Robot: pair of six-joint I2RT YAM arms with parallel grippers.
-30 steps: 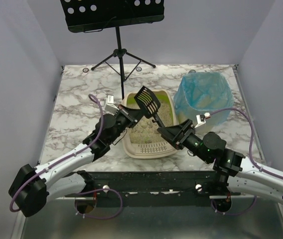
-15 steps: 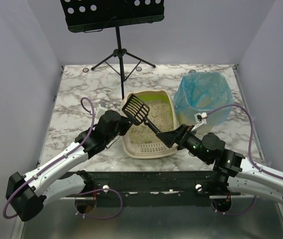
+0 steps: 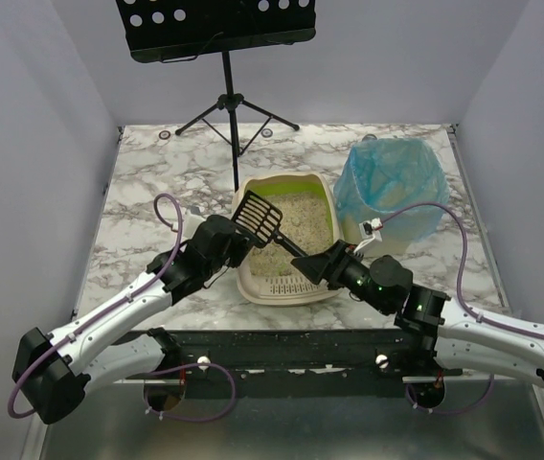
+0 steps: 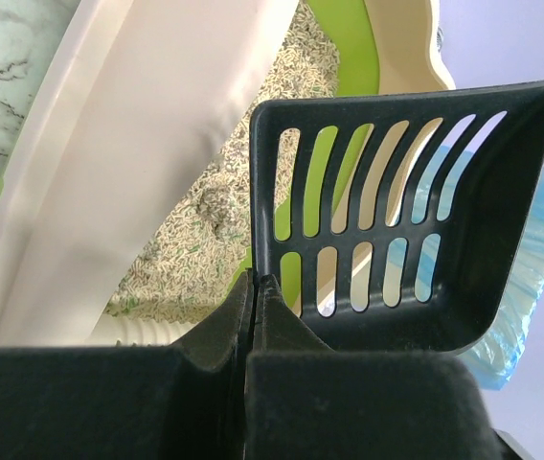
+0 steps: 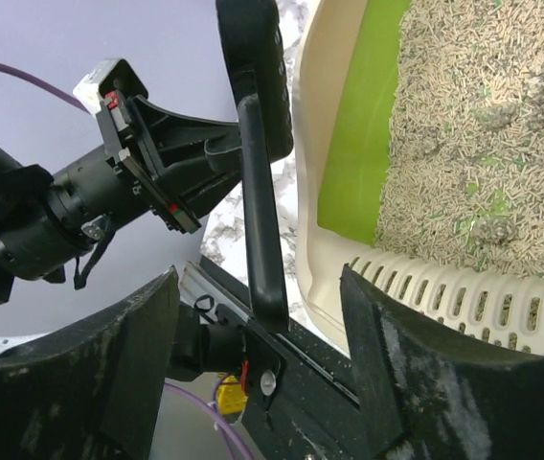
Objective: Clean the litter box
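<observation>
Lowered toward the litter box (image 3: 286,286) on the counter (image 3: 157,192), the litter scoop (image 3: 259,218) is pinched in the closed left gripper (image 4: 253,292). Right gripper (image 5: 258,316) stands open astride its handle; scooping presumably awaits a regrasp.

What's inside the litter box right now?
Tan pellet litter with a few darker clumps lies in the litter box. The black scoop, held above its left side, hides the litter beneath it from the top camera.

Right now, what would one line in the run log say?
left gripper shut on scoop | right gripper open astride its handle | scoop above litter box
</observation>
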